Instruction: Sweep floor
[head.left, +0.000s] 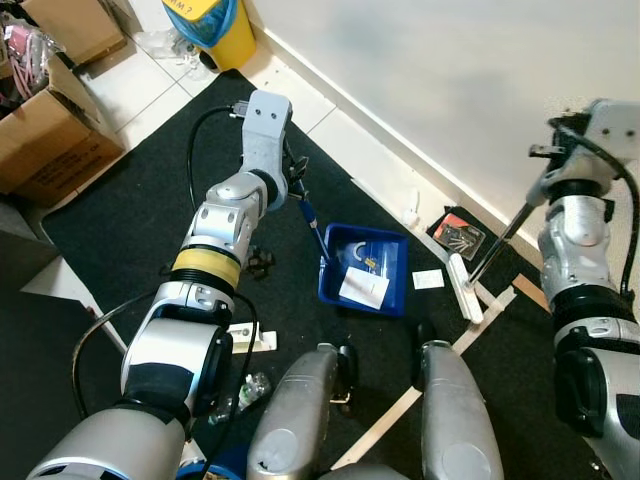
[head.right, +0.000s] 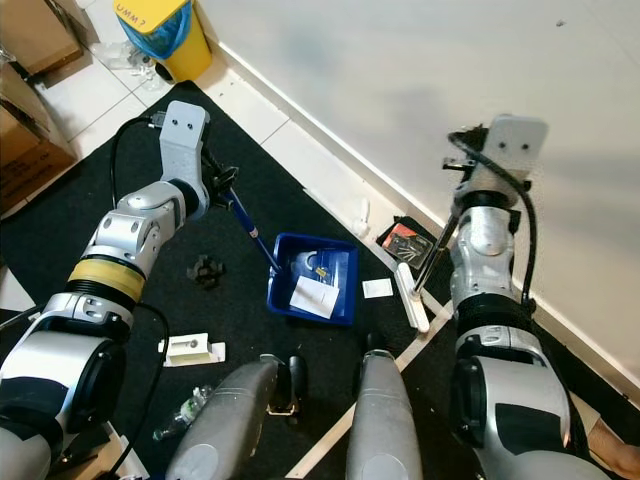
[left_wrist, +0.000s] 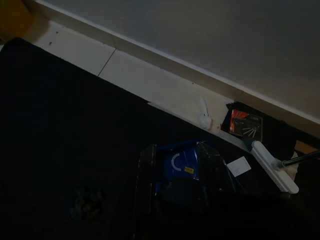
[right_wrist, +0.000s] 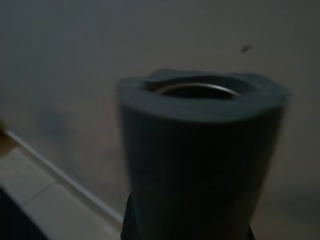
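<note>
A blue dustpan (head.left: 366, 268) lies on a black carpet (head.left: 130, 215) at the middle of the head view. It is a shallow square tray with a slim blue handle rising toward 11 o'clock. Inside it lie a white slip of paper (head.left: 363, 286) and a few small scraps.

The left tool (head.left: 297, 190) grips the top of that handle, its fingers closed around it.

At 3 o'clock from the dustpan, a broom (head.left: 466, 287) with a narrow white head rests on the carpet edge, its thin dark pole slanting up toward 1 o'clock to the right arm. The right tool (head.right: 455, 205) is at the pole's upper end; its fingers are closed around the pole. In the right wrist view, a dark grey foam grip with a metal rim (right_wrist: 200, 150) stands close to the lens, blurred.

Near the broom head lie a white card (head.left: 428, 279) and a red-and-black packet (head.left: 461, 236). A yellow bin (head.left: 215, 25) stands at 11 o'clock on pale tiles, by cardboard boxes (head.left: 50, 130).
</note>
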